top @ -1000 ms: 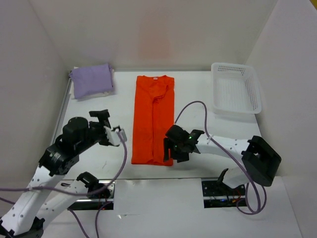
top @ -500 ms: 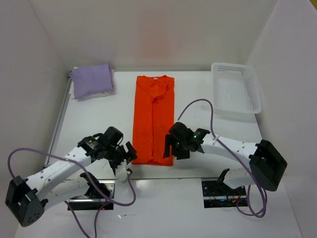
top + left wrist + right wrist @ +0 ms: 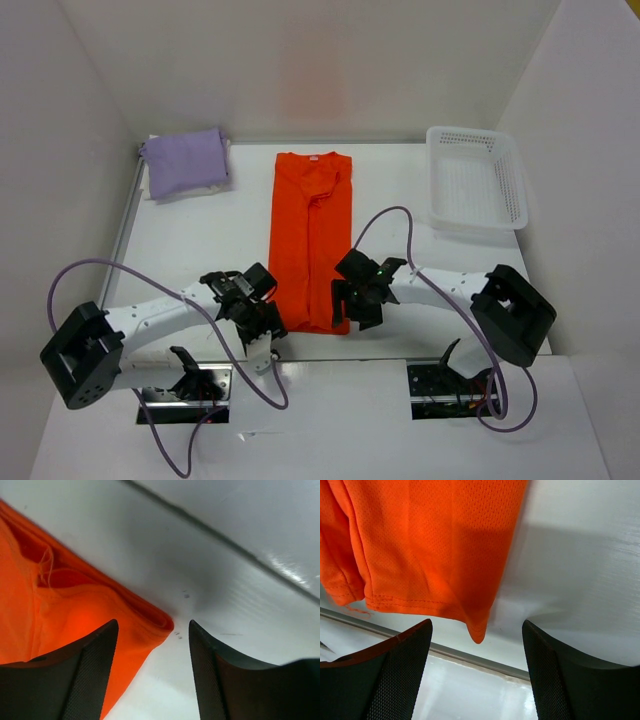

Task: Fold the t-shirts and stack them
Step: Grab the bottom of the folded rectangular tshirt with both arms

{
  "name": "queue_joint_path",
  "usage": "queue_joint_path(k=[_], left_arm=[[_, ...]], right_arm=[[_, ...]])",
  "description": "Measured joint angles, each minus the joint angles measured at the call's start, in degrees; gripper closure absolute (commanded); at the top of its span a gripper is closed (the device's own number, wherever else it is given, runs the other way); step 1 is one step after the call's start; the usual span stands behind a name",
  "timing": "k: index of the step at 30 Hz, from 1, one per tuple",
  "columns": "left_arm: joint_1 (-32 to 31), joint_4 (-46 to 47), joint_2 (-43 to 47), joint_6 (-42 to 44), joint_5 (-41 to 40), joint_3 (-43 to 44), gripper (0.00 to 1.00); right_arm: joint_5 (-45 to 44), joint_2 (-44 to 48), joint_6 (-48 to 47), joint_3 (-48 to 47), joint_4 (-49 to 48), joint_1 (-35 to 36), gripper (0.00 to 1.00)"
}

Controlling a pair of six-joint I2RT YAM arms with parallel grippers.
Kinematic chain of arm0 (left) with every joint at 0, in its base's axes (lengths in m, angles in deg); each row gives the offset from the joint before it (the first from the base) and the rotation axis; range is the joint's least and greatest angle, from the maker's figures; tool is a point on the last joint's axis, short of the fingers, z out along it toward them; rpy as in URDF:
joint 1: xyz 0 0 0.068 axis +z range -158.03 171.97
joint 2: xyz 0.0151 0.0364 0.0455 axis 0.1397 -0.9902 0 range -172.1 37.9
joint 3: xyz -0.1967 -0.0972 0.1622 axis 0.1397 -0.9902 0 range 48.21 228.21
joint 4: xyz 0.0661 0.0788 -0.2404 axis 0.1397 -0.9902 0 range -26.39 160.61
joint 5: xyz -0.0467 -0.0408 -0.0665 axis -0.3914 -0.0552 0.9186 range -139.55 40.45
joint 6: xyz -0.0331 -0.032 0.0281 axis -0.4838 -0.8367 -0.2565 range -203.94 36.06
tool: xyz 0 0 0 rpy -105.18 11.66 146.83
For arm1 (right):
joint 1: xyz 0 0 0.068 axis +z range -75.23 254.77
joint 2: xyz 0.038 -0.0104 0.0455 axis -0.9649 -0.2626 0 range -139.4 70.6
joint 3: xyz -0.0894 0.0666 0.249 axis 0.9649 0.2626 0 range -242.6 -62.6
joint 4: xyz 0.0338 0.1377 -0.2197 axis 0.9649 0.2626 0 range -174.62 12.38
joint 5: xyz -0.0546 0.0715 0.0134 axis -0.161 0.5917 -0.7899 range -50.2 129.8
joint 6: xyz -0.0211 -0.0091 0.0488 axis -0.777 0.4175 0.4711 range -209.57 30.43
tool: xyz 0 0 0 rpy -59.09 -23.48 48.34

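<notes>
1. Left gripper (image 3: 262, 322): its jaws stand apart, low over the bench (image 3: 200, 240), at the near-left hem corner of the orange t-shirt (image 3: 310, 240). In the left wrist view we see the folded corner lying in the gap between the two fingers. Nothing is clamped.

2. Right gripper (image 3: 358, 305): its jaws stand apart as well, at the near-right hem corner of the orange t-shirt. In the right wrist view the corner tip points into the gap between the fingers, and we see no grip on the cloth.

3. Orange t-shirt: it lies flat as a long narrow strip, collar at the far end and hem at the near end. We judge that the lengthwise folds are done, since both sides lie turned in toward the middle. The crosswise fold is not yet made.

4. Purple t-shirt (image 3: 185, 162): it sits folded, well apart from the orange t-shirt, off its far-left corner. We judge it finished and serving as the base of the stack.

5. White basket (image 3: 475, 222): it stands to the far right of the orange t-shirt, and we see no garment in it.

6. Left to do, in our judgement: grip both hem corners, fold the hem toward the collar, then place the orange t-shirt on the purple one.
</notes>
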Motion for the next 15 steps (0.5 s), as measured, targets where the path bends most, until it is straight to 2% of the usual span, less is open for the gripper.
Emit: queue_joint_path(k=[7, 10, 14, 15], left_arm=[[1.2, 5.6, -0.9, -1.6, -3.1, -1.7, 0.4], [1.7, 6.9, -2.6, -2.8, -3.0, -1.7, 0.47], [1.8, 7.1, -3.0, -3.1, -3.1, -1.6, 0.49], [1.8, 7.0, -3.1, -3.1, -3.1, -1.6, 0.51]], right_arm=[[0.9, -0.3, -0.8, 0.0, 0.0, -0.6, 0.22], [1.3, -0.6, -0.9, 0.0, 0.0, -0.6, 0.29], [1.9, -1.4, -1.3, -0.2, -0.2, -0.6, 0.45], [2.0, -1.6, -1.4, -0.2, -0.2, -0.6, 0.45]])
